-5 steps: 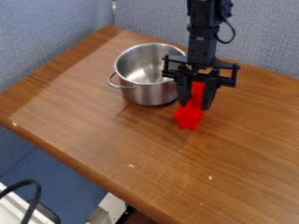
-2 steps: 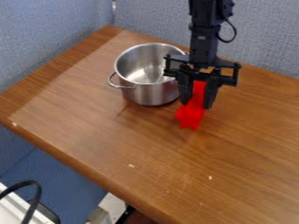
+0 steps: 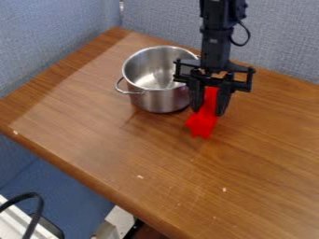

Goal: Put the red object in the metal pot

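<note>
1 gripper [image 3: 212,101] clamped tight on 1 red object [image 3: 202,119], beside 1 metal pot [image 3: 155,78], on 1 table [image 3: 100,131].

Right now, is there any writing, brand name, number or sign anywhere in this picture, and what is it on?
None: no text can be read anywhere.
The metal pot shows bare shiny steel, no mark.
The red object is plain red.
The gripper, shut on the red object, is plain black.
The wooden table and blue wall carry no label.

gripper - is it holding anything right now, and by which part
The gripper is shut on the red object, gripping its upper end; the lower end sits at the wooden table.
</note>
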Robot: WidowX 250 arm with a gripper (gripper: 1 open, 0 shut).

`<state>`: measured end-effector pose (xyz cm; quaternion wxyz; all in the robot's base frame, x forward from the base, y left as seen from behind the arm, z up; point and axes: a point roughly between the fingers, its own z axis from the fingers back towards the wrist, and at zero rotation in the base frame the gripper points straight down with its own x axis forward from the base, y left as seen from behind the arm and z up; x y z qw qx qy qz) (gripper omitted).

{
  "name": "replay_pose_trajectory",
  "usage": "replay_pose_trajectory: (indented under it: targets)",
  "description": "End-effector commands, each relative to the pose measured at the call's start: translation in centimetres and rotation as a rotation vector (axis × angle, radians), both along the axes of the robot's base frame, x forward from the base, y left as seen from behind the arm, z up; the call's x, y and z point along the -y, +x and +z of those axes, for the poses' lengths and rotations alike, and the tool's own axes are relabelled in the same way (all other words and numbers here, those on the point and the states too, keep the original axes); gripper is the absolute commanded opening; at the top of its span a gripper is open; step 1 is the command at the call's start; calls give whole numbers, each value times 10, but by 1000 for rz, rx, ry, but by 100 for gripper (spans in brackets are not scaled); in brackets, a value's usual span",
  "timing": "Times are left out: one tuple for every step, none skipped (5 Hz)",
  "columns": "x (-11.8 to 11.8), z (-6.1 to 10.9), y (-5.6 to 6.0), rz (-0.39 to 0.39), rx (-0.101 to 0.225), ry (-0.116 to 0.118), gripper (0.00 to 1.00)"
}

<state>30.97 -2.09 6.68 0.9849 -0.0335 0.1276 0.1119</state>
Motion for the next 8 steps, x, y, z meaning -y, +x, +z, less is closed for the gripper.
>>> replay_pose_trajectory:
  targets:
    - [-3,15,10,12,55,-11,0]
    - [-3,15,11,13,55,-14,0]
    - [-4,15,12,14,54,-18,0]
    - [-4,15,13,10,52,-23,0]
    - [-5,15,14,7,52,-29,0]
    - [-5,15,15,3,50,-35,0]
    - [-5,15,16,-1,49,-43,0]
    - [-6,20,16,2,57,-46,0]
